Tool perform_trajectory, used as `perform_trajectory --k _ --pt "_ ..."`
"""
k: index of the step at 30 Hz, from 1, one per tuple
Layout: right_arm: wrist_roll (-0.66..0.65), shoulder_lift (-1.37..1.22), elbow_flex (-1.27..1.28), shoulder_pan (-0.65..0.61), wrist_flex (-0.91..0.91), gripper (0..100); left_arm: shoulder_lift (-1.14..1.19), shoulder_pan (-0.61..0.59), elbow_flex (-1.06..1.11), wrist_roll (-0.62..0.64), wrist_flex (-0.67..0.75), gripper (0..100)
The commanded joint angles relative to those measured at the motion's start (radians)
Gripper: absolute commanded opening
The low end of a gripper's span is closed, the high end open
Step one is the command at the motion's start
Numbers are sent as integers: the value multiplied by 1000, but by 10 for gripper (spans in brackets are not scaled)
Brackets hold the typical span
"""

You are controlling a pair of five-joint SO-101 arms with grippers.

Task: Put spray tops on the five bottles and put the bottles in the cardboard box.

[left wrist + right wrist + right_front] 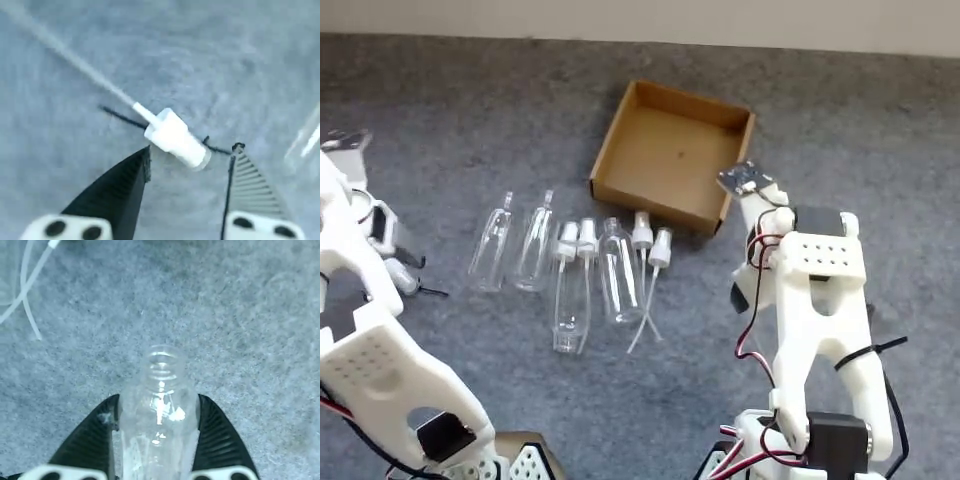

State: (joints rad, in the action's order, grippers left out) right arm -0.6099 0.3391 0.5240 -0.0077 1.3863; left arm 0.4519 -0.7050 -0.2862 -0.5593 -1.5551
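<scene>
Currently, the left fingers stand apart and grip nothing. A white plastic spray top with a thin dip tube lies on the grey felt-covered table just past the fingertips, across a thin black tie. In the high view, this spray top sits at 9 o'clock on the table, well apart from the other parts.

The right fingers are closed on a clear plastic bottle, one finger on each side of its body. The bottle neck is uncapped. The right arm stands at 4 o'clock.

Four more clear plastic bottles lie on their sides in a row near the table centre. Four white spray tops lie along the 12 o'clock edge of that row. The two at its 3 o'clock end trail crossed dip tubes.

An open brown cardboard box rests at 12 o'clock, just beyond the row.
</scene>
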Motion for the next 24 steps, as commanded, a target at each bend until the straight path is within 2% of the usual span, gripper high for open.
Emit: perform_trajectory --k 1,6,11,18,24 --pt "5 42 -10 -7 12 5 -47 -2 -101 -614 -71 236" --pt "5 42 -12 -7 12 5 -44 7 -105 -1023 -58 238" --pt "9 42 -12 -7 13 5 -42 30 1 -1274 52 239" --pt "9 42 -7 -7 13 5 -44 36 188 -1396 279 239" --pt "9 42 -5 -7 13 5 -45 35 249 -1415 334 236"
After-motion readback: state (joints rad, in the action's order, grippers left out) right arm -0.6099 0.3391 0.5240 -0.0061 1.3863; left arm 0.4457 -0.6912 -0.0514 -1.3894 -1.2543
